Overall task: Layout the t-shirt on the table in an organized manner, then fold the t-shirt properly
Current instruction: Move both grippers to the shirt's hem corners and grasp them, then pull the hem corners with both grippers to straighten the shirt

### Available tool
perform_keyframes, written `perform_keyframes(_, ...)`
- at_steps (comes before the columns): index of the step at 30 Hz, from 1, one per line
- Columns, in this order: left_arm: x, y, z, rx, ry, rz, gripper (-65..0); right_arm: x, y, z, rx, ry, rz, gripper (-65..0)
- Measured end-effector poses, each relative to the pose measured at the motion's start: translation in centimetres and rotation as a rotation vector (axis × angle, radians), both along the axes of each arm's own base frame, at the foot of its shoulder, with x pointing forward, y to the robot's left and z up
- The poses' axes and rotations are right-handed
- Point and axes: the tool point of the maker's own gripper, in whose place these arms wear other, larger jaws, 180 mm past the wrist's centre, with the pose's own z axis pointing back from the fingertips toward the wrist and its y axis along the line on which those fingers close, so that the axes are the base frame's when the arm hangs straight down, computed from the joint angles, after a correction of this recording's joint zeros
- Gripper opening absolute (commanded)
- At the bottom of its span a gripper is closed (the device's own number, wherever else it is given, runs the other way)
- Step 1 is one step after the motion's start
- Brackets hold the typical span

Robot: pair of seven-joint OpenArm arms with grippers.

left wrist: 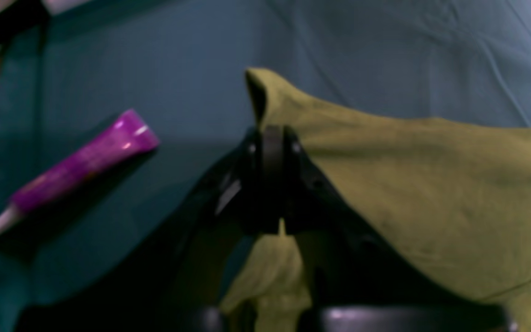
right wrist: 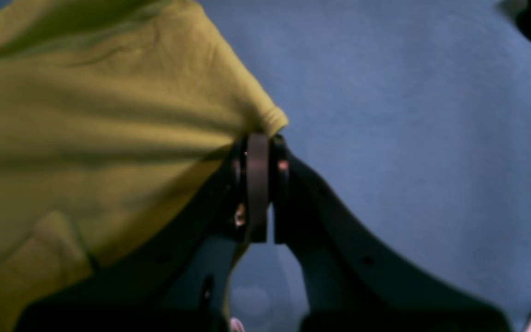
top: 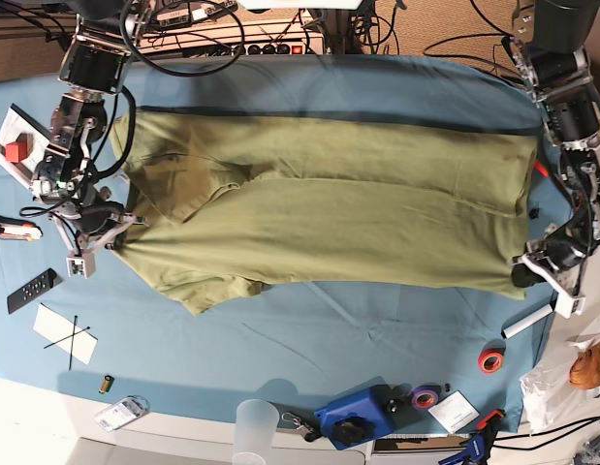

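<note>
The olive-green t-shirt (top: 329,203) stretches sideways across the blue table (top: 329,329), with its collar end toward the base view's left. My left gripper (top: 522,266) is shut on the shirt's edge at the right. In the left wrist view, its closed jaws (left wrist: 272,138) pinch a raised fold of the t-shirt (left wrist: 431,184) above the table (left wrist: 155,69). My right gripper (top: 125,225) is shut on the shirt's left end. The right wrist view shows the gripper (right wrist: 258,143) clamping a hemmed corner of the t-shirt (right wrist: 85,115) over the table (right wrist: 408,138). The white tag is not visible.
A purple tube (left wrist: 85,166) lies on the table near my left gripper. A red tape roll (top: 489,360), a blue box (top: 353,418) and a clear cup (top: 253,426) sit along the front edge. A remote (top: 32,291) and white paper (top: 65,334) lie front left.
</note>
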Motion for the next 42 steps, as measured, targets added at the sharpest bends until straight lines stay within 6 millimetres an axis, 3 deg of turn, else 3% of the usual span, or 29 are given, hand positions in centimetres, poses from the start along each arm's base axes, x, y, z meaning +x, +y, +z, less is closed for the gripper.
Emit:
perform_keyframes(9,0.5,-4.0,-1.4,-0.031,-0.02,-0.036,-65.0,-0.4,-0.6,0.1,-0.027,0.029,0.028,-64.5)
perform_keyframes(11,0.6,-3.8,-1.2,-0.028,-0.028,-0.03,-65.0,-0.7,-0.2,-0.2,-0.036,0.053,0.066,-56.9)
perform_keyframes(13,0.7,-3.5,-1.1,-0.022,-0.034,-0.025,-58.5,-1.1,0.1,-0.6,-0.041,0.081,0.102,-50.4)
perform_keyframes(16,0.7,-3.5,-1.1,-0.02,-0.035,-0.025,-48.1,-1.1,0.2,-0.6,-0.043,0.089,0.115,-49.2)
perform_keyframes(21,0.6,-3.3,-1.1,-0.016,-0.034,-0.025,-46.5,-0.8,0.2,0.3,-0.064,0.083,0.117,-49.2)
perform_keyframes(25,0.6,-2.5,-0.8,0.004,-0.04,-0.023,-36.1,0.4,-1.0,3.8,-0.137,-0.006,0.09,-48.8)
perform_keyframes(27,0.6,-2.4,-0.2,-0.007,-0.058,-0.048,-32.4,0.7,-1.6,5.4,-0.15,-0.041,0.075,-42.5)
perform_keyframes(29,0.4,-2.2,0.2,-0.031,-0.053,-0.054,-32.5,0.6,-2.0,5.8,-0.153,-0.025,0.058,-36.6)
perform_keyframes(33,0.1,-0.2,1.5,-0.034,-0.059,-0.051,-32.5,1.1,-2.0,6.5,-0.151,-0.051,0.055,-36.0)
perform_keyframes(36,0.1,2.0,3.1,-0.027,-0.087,-0.034,-32.5,2.7,-1.5,8.0,-0.131,-0.157,0.07,-36.1)
perform_keyframes(38,-0.1,3.1,3.8,-0.015,-0.089,-0.03,-32.5,3.4,-1.6,7.8,-0.112,-0.165,0.067,-36.1)
perform_keyframes(42,-0.9,3.7,3.5,0.004,-0.033,-0.046,-32.5,4.6,-2.2,5.2,-0.035,-0.097,0.032,-36.1)
